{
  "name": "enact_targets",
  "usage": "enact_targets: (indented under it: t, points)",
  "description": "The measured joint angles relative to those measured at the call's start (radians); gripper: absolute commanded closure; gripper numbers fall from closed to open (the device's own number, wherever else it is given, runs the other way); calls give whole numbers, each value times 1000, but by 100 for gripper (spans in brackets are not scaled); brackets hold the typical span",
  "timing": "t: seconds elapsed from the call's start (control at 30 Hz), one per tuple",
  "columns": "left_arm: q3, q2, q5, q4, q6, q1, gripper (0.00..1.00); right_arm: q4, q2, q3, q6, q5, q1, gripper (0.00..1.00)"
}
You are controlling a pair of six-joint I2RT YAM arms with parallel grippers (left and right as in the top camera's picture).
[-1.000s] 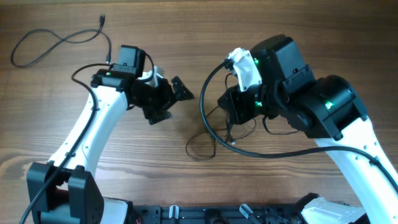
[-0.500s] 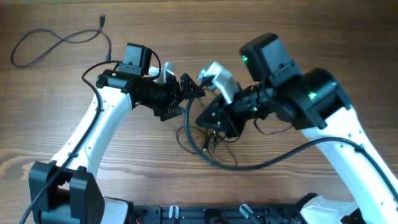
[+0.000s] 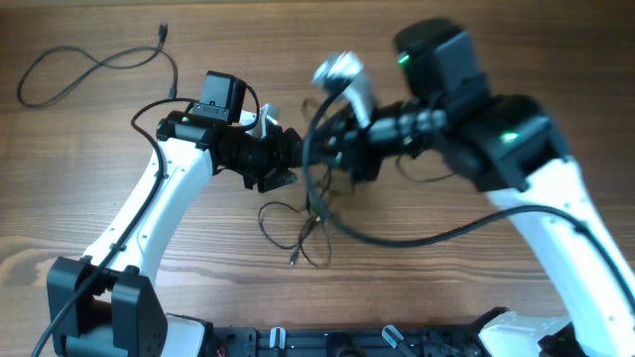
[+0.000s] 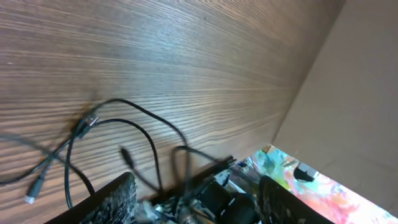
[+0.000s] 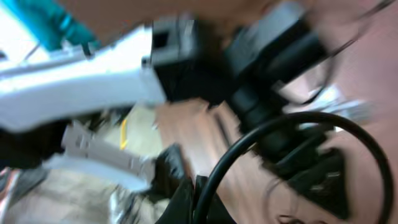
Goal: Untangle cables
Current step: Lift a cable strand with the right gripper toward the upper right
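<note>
left gripper (image 4: 199,202): fingers (image 4: 118,196) stand apart; thin strands pass between them, and I cannot tell if they touch.
right gripper (image 3: 335,164): closed and holding the cables from above; its own view is blurred.
cables (image 3: 303,230): a tangled bunch, upper part lifted between both grippers, lower loops lying on the table (image 3: 228,40).
loose cable (image 3: 89,64): flat at the far left, well apart from the bunch.
</note>
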Motion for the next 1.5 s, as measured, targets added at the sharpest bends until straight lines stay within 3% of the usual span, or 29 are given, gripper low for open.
enact_targets:
  t: [0.13, 0.23, 0.3, 0.37, 0.43, 0.5, 0.6, 0.67, 0.8, 0.87, 0.97, 1.17, 1.5]
  points:
    - [0, 0, -14, 9, 0, 0, 37, 2, -55, 77, 56, 67, -56, 96]
    - [0, 0, -22, 21, -2, 0, 55, 39, -116, 94, 130, 148, -61, 96]
    - [0, 0, -25, 21, -3, 0, 81, 105, -142, 95, 189, 216, -61, 96]
    - [0, 0, -29, 19, -3, 0, 92, 145, -152, 97, 229, 255, -62, 96]
    - [0, 0, -31, 13, -2, 0, 94, 193, -154, 97, 269, 283, -62, 96]
    - [0, 0, -34, 10, 1, 0, 83, 226, -154, 97, 306, 309, -62, 96]
    - [0, 0, -34, 9, 3, 0, 51, 236, -154, 97, 355, 365, -62, 96]
    - [0, 0, -13, 9, 0, 0, 37, 198, -154, 97, 373, 428, -62, 96]
    - [-2, 0, 95, 66, 3, 0, 10, 45, -132, 101, 415, 612, -62, 96]
    - [-2, 0, 154, 114, 5, 0, 2, -12, -104, 102, 467, 664, -62, 96]
    - [-1, 0, 210, 155, 0, -7, 6, -14, -35, 102, 537, 687, -63, 96]
    - [-1, 0, 245, 149, -3, -43, 13, 152, 8, 97, 590, 668, -63, 96]
    - [-2, 0, 158, 183, -169, -91, 12, 191, -4, 97, 714, 589, -63, 96]
